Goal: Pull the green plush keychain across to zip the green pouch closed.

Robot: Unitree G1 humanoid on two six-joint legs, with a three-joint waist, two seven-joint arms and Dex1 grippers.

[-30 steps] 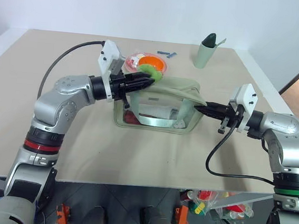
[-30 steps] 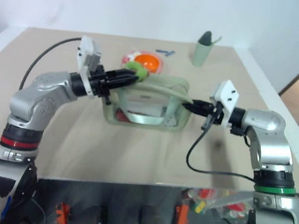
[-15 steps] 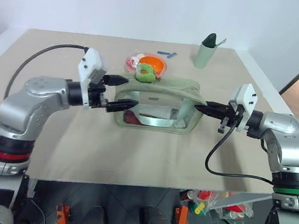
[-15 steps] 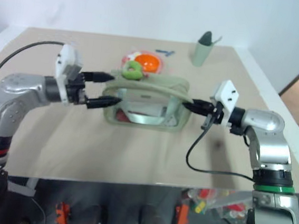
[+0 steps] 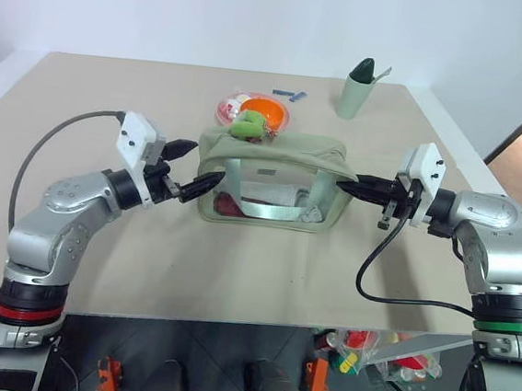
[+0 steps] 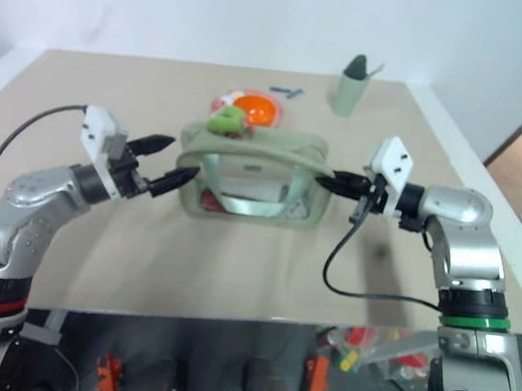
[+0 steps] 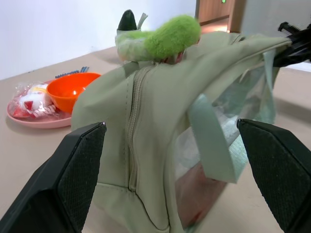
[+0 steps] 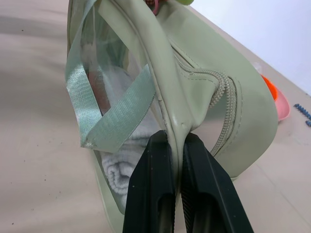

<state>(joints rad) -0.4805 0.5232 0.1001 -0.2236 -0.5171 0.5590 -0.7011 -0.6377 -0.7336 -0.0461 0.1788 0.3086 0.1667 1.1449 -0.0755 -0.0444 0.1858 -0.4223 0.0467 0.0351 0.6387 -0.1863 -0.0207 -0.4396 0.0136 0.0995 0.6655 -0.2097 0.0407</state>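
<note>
The bench point(image 5: 235, 276) carries the green pouch point(image 5: 272, 180) near its middle, standing upright with its clear window side facing the robot and its zipper run across the top. The right gripper point(image 5: 358, 188) is clenched on the pouch's end seam, pinching the fabric between both fingers. The left gripper point(image 5: 195, 169) hangs just off the pouch's opposite end, fingers spread wide and grasping nothing. Behind the pouch sits a pink plate point(image 5: 227, 111) with an orange bowl point(image 5: 267, 111) on it. A sage-green cup point(image 5: 356, 92) stands well apart at the far edge. The green plush keychain point(image 5: 249, 127) lies on the pouch's top at its left end.
</note>
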